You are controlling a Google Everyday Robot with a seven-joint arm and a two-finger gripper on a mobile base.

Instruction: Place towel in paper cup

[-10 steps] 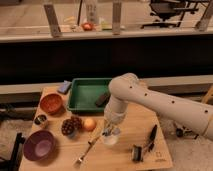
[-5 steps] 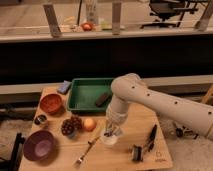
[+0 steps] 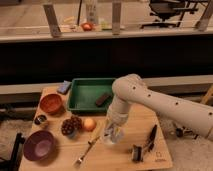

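My gripper (image 3: 112,131) hangs straight down from the white arm that reaches in from the right. It is over the wooden table (image 3: 125,155), in front of the green tray. Right under it sits a pale whitish shape that looks like the small paper cup (image 3: 110,138); the gripper covers its top. I cannot make out the towel as a separate thing; it is either hidden by the gripper or merged with the pale shape.
A green tray (image 3: 85,95) holds a brown block (image 3: 103,99). A blue sponge (image 3: 64,87), orange bowl (image 3: 51,103), purple bowl (image 3: 39,145), small dark pot (image 3: 41,120), dark cluster (image 3: 71,125) and orange fruit (image 3: 89,124) lie left. A fork (image 3: 86,151) and a black tool (image 3: 144,144) lie in front.
The gripper has opened above the pale shape on the table. Nothing else has moved.
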